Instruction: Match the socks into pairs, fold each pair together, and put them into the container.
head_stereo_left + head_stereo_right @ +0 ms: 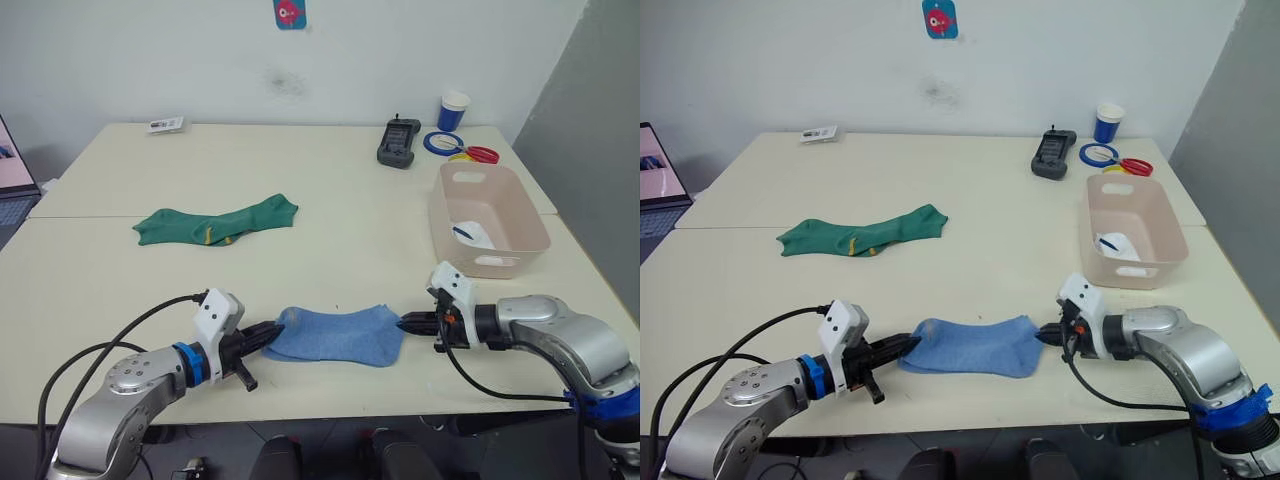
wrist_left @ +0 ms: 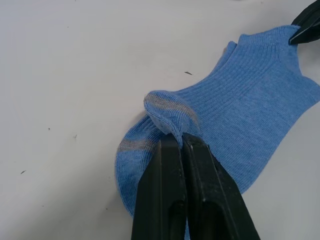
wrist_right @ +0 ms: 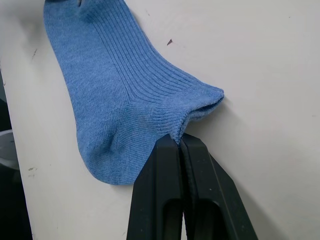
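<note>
Light blue socks (image 1: pixel 338 334) lie stacked flat near the table's front edge. My left gripper (image 1: pixel 273 329) is shut on their toe end (image 2: pixel 167 112), which is pinched up into a small fold. At the opposite side my right gripper (image 1: pixel 406 322) is shut on the cuff end (image 3: pixel 192 111). Dark green socks with yellow marks (image 1: pixel 215 223) lie together further back on the left. The pink-beige container (image 1: pixel 488 219) stands at the right, with white socks (image 1: pixel 470 233) inside it.
At the back right stand a black device (image 1: pixel 398 142), a blue-and-white cup (image 1: pixel 452 111), a blue tape ring (image 1: pixel 442 142) and red-handled scissors (image 1: pixel 479 154). A small card (image 1: pixel 164 124) lies at the back left. A laptop edge (image 1: pixel 12 180) shows at far left.
</note>
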You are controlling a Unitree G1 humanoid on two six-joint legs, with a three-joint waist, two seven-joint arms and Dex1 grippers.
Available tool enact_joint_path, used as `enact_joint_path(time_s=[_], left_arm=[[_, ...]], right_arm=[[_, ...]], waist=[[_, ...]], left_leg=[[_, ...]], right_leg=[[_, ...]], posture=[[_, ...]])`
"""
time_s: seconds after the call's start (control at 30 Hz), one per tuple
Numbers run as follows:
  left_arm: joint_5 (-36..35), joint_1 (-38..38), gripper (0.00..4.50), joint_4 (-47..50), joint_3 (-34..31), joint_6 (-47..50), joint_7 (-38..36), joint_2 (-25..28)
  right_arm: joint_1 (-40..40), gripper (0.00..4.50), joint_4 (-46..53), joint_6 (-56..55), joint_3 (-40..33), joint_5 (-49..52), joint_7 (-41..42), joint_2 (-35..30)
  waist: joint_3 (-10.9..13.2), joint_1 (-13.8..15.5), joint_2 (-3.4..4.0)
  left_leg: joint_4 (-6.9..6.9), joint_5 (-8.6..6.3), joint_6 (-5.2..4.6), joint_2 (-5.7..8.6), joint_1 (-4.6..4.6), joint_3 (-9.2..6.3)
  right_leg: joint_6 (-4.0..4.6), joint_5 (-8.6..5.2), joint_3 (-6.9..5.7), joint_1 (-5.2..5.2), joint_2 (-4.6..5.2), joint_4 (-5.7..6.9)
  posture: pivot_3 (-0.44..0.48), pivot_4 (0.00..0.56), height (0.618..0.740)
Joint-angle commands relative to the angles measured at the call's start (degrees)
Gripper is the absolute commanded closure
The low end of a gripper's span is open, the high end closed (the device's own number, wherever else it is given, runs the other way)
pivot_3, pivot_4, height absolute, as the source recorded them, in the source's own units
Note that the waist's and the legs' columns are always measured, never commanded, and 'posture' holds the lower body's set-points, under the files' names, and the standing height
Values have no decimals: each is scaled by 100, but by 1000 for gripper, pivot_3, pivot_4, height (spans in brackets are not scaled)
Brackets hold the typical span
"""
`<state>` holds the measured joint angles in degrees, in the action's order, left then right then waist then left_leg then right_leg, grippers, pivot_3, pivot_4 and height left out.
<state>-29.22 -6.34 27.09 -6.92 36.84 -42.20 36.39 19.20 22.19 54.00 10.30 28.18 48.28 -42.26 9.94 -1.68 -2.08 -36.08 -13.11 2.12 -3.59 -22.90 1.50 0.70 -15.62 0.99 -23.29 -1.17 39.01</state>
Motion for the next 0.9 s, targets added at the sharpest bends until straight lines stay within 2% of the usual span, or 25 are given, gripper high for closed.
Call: enact_joint_path(time_s=[0.03, 0.3, 0.5, 0.7, 0.77, 0.9], left_arm=[[-65, 2, 4476, 132, -70, -150, -42, 12], [-3, -211, 4476, 163, -142, -398, 59, -107], [67, -497, 4476, 181, -65, -375, 44, 2], [134, -399, 4476, 28, 45, -485, 6, -53], [139, -377, 4500, -47, 19, -519, -31, -33], [-117, -474, 3513, -25, -313, -351, -179, 134]], right_arm=[[69, 4500, 45, -206, 39, -123, -25, 16], [164, 4500, -153, -198, 155, -261, -85, 129], [142, 4500, -140, -134, 172, -215, -31, 93], [143, 4500, -140, -138, 182, -216, -12, 106], [122, 3996, -143, -155, 158, -218, -2, 87], [53, 2772, -42, -246, -121, -143, 32, -32]], waist=[[0, -1, 0], [0, -3, 0], [0, -4, 0], [0, 2, 0], [0, 0, 0], [0, -1, 0]], left_leg=[[0, 0, 0, 0, 0, 1], [0, 0, 0, -1, 1, 1], [0, 0, 0, -1, 2, 1], [0, 0, 0, -1, 1, 1], [0, 0, 0, -1, 1, 1], [0, 0, 0, -1, 1, 0]], right_leg=[[0, 0, 1, 0, 0, 0], [0, 0, 1, 0, 0, 0], [0, 0, 2, 0, 0, 0], [0, 0, 1, -1, 0, 0], [0, 0, 1, -1, 0, 0], [0, 0, 0, -1, 0, 0]], posture=[[0, 150, 740], [0, 150, 740], [0, 150, 740], [0, 150, 740], [0, 150, 740], [0, 150, 740]])
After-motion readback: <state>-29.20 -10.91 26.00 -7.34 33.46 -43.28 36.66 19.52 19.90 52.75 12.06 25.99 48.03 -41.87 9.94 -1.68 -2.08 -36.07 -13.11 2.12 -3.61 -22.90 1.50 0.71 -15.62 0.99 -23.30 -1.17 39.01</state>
